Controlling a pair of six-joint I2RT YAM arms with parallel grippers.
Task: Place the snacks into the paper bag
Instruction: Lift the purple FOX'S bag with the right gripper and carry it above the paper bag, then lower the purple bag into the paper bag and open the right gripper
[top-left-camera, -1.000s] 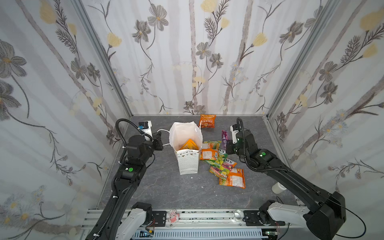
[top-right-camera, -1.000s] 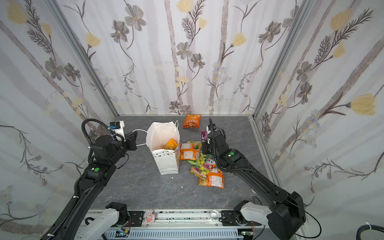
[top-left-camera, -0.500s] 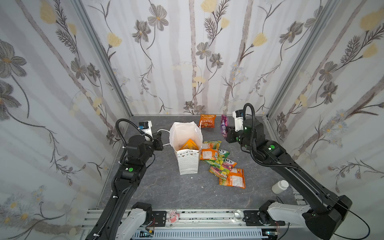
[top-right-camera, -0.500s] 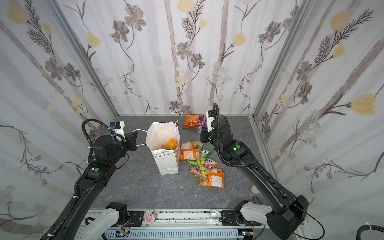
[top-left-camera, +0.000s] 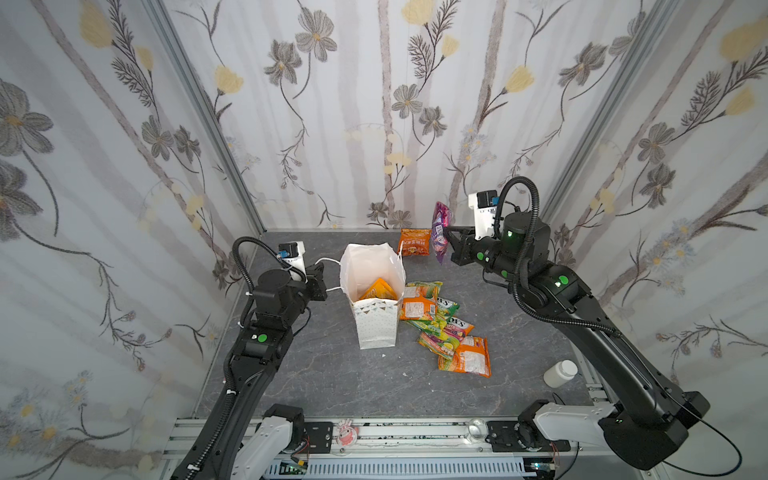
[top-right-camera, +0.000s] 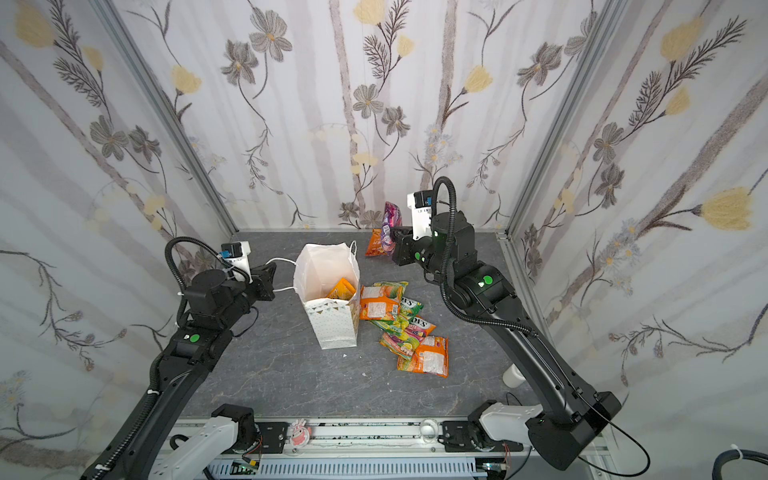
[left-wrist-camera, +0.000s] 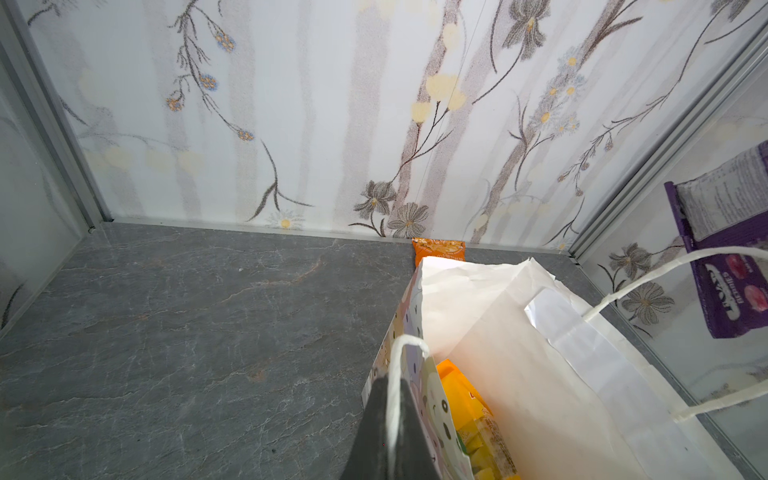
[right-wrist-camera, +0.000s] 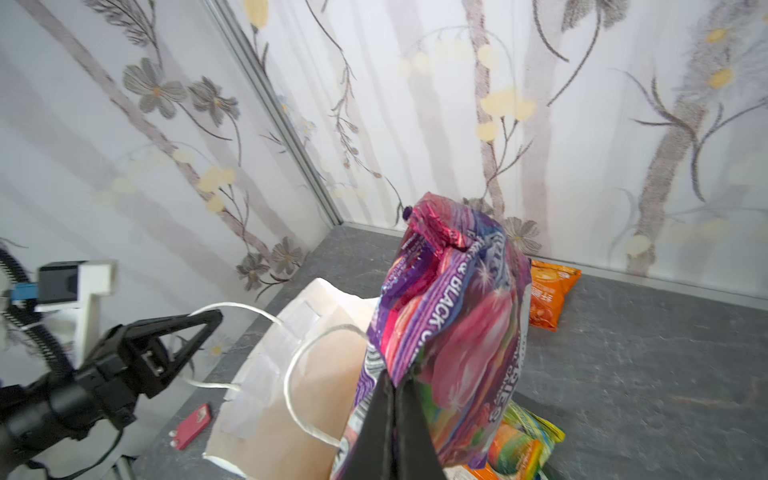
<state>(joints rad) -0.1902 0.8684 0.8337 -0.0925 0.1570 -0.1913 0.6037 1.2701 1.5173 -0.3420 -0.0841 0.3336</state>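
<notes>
Right wrist view: glossy, crinkled purple-pink packet (right-wrist-camera: 453, 324) pinched in right gripper (right-wrist-camera: 392, 384); left gripper (left-wrist-camera: 390, 384) clamps cord handle (left-wrist-camera: 402, 344) of paper bag (left-wrist-camera: 498, 332).

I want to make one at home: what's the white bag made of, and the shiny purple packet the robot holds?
The paper bag looks like matte white paper: it holds sharp creases. The purple packet in the right gripper seems glossy plastic film, maybe foil-lined: it crinkles and glints.

Black jointed arms (top-left-camera: 253, 357), green dots (top-left-camera: 261, 338), ribbed cable loops (top-left-camera: 517, 180), white wrist cameras (top-left-camera: 480, 216), black wedge-shaped left hand (top-left-camera: 322, 282), right hand (top-left-camera: 449, 237).
</notes>
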